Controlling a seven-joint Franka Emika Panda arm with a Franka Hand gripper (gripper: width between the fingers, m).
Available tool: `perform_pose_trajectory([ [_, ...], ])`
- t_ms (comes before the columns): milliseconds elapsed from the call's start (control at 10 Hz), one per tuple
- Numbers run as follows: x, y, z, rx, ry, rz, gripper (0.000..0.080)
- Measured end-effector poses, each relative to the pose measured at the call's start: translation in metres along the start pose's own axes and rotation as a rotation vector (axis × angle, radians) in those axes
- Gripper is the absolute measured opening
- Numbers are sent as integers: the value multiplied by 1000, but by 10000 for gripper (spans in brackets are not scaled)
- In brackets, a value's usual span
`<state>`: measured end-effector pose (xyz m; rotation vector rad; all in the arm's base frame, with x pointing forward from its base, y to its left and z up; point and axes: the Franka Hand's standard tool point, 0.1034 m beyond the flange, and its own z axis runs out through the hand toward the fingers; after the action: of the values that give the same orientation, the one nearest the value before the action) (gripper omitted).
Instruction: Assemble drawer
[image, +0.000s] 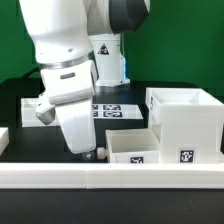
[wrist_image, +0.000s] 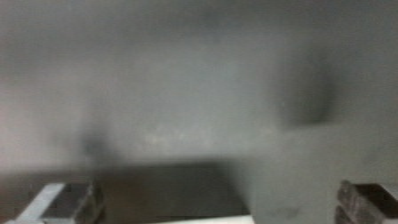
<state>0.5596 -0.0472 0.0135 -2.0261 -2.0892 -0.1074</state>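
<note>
The drawer's large white cube-shaped casing (image: 186, 118) stands at the exterior view's right, open side up, with a tag on its front. A shallow white tray (image: 132, 150) with a tag lies in front of it, to its left. My gripper (image: 91, 151) is low over the table, right at the tray's left end. In the wrist view the gripper (wrist_image: 214, 206) has its fingers (wrist_image: 61, 204) far apart at the frame's edges. A blurred white surface (wrist_image: 196, 90) fills that view very close up. I cannot tell which part it is. No second tray shows.
The marker board (image: 110, 109) lies on the black table behind the gripper. A long low white border bar (image: 110, 180) runs along the front. Another white bar end (image: 4, 136) shows at the exterior view's left. The arm's base (image: 105, 50) stands at the back.
</note>
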Motion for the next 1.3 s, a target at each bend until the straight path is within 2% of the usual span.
perform_pose_trajectory([
  [100,6,0,2,5,0,2,649],
  [300,1,-1,2,4,0,10,649],
  [500,8,-1,4,7,2,0,649],
  [700,12,3,2,-3,2,-7,649],
  [900,21,15,-4,-22,8,-23,649],
  [1000,25,17,-3,-25,13,-13,649],
  [1300,24,16,-2,-23,15,2,649],
])
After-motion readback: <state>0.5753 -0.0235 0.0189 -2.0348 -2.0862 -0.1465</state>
